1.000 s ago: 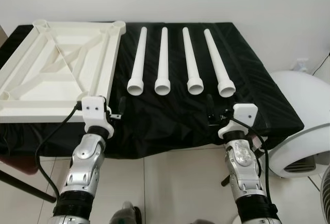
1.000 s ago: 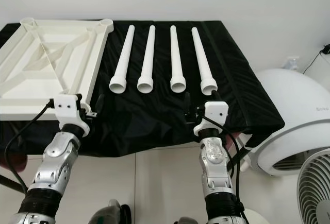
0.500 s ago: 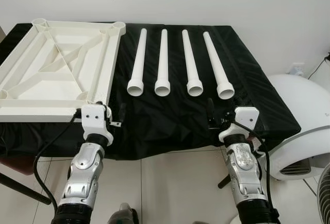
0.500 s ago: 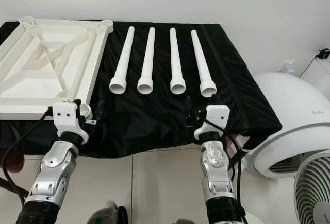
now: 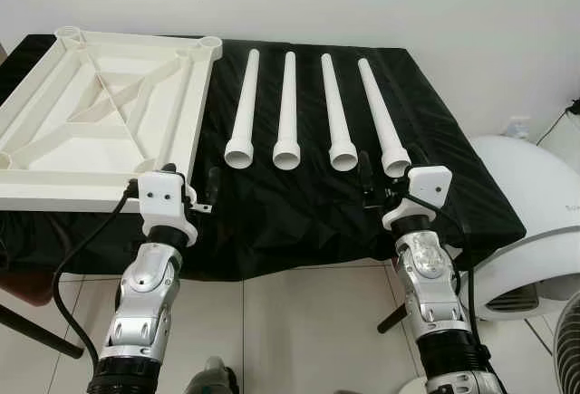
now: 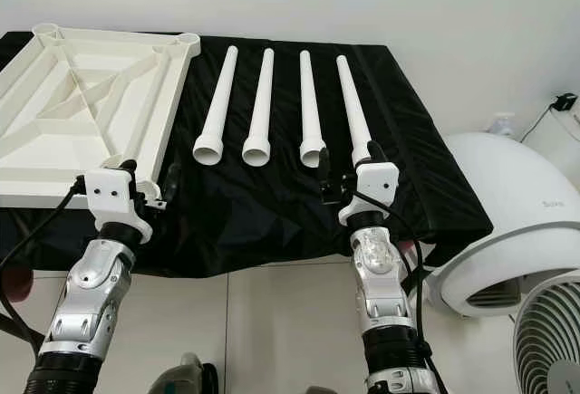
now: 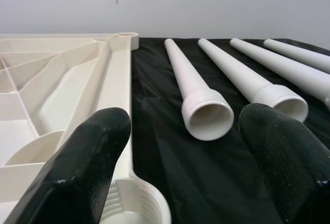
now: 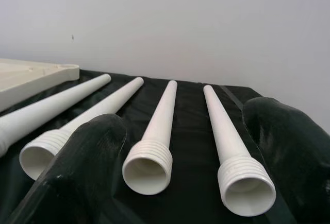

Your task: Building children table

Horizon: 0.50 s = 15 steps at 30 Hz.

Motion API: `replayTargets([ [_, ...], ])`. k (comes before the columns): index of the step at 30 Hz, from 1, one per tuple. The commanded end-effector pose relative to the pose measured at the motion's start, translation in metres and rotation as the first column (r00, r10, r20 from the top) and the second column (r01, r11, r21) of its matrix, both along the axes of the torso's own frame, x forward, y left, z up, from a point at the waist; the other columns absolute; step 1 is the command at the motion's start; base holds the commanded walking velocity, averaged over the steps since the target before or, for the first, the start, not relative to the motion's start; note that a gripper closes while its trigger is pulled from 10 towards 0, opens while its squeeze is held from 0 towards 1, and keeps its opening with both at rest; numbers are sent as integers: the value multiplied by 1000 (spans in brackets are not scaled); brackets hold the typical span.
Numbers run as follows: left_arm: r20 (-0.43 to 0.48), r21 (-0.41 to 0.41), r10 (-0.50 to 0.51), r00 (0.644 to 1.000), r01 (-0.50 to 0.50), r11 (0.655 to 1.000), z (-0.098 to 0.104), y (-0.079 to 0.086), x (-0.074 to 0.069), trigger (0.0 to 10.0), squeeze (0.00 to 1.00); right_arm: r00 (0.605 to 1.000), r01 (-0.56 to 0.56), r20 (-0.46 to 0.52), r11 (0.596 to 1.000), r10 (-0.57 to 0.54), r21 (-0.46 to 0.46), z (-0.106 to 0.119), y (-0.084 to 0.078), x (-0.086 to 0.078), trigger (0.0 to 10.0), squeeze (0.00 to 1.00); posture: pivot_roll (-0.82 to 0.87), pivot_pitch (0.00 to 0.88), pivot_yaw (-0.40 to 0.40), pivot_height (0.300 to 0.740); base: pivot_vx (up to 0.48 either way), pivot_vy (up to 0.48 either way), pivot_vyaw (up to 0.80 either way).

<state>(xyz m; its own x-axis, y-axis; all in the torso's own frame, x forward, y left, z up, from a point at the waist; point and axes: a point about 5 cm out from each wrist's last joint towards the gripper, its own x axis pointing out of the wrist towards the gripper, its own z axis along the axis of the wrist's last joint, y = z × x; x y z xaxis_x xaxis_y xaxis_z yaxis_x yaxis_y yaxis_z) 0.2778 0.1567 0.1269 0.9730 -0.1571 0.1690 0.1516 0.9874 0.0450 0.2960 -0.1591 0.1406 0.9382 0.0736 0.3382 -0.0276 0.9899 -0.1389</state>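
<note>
A white tabletop (image 5: 195, 95) lies upside down on the left of the black-covered table, showing its ribs and corner sockets. To its right lie four white legs in a row, their threaded ends facing me: the leftmost leg (image 5: 245, 104), the second (image 5: 288, 104), the third (image 5: 333, 104) and the rightmost (image 5: 379, 109). My left gripper (image 5: 181, 184) is open at the tabletop's near right corner, whose socket (image 7: 136, 208) sits just below the fingers. My right gripper (image 5: 391, 166) is open, just short of the threaded ends of the two rightmost legs (image 8: 149, 165).
Black cloth (image 5: 299, 222) drapes over the table's front edge. At the right stands a white rounded appliance (image 5: 530, 222), with a fan (image 6: 548, 340) beside it on the tiled floor. A white wall runs behind the table.
The camera has shifted a little. My right gripper has moved forward, up to the leg ends. The left gripper stays by the tabletop's corner.
</note>
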Motion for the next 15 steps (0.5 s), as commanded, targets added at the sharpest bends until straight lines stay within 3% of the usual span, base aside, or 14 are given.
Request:
replayTargets([
  [1,-9,16,44,999,-44,999,1,0,0,10000,0,1000,21,-9,1000,-21,5,1,-5,4,10000,0,72,0,-43,740,0,0,0],
  [15,18,51,10,1000,-11,999,11,-4,4,10000,0,998,59,-3,998,-59,5,6,-13,12,10000,0,72,0,-46,740,0,0,0],
])
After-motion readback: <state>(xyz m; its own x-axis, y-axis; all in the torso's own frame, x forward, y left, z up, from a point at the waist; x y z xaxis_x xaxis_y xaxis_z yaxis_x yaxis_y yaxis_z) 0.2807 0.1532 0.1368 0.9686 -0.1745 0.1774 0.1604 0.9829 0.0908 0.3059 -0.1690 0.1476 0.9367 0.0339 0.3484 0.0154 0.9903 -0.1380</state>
